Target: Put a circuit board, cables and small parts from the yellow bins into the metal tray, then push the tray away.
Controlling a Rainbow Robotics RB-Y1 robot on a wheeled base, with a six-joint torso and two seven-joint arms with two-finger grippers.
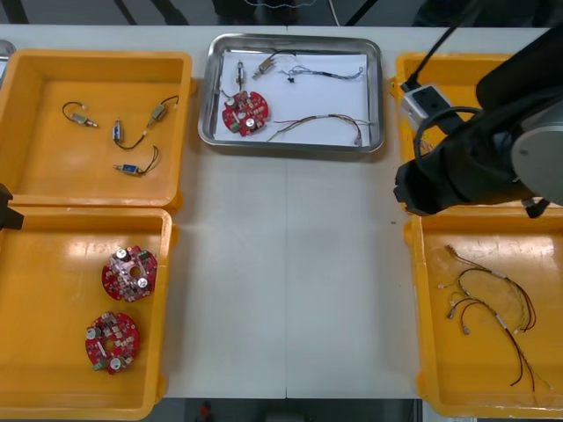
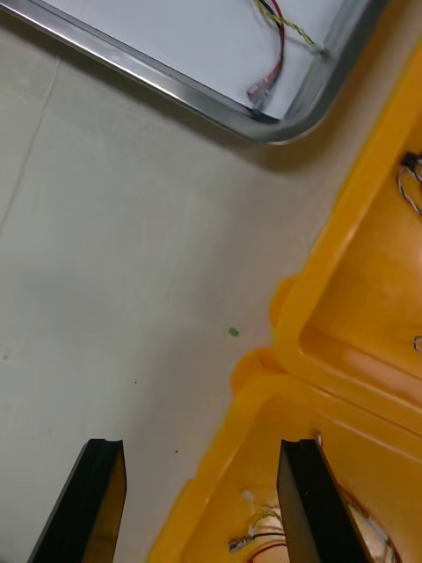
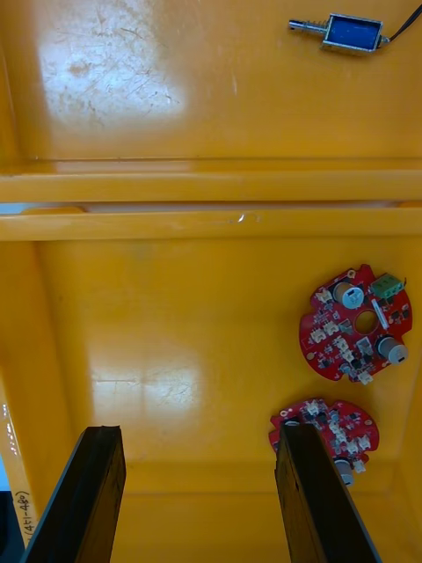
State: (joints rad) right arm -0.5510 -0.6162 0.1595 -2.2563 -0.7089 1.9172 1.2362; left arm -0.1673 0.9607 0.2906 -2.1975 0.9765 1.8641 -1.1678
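Right gripper (image 2: 198, 449), wide, straddles a bin rim (image 2: 264, 387) at three o'clock, bare table (image 1: 281, 264) toward the tray (image 1: 209, 88). Left gripper (image 3: 198, 435), wide, at nine.

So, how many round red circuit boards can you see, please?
3. One circuit board lies in the metal tray; the second board and third board lie in the near yellow bin on the robot's left. The right arm may hide others.

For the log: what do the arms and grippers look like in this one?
The right arm is bulky, black with a pale grey joint, carrying a small light-grey box and a looping black cable. The right gripper, beside the right-hand bins, and the left gripper, over the near left bin, each have two flat, black, square-tipped fingers.
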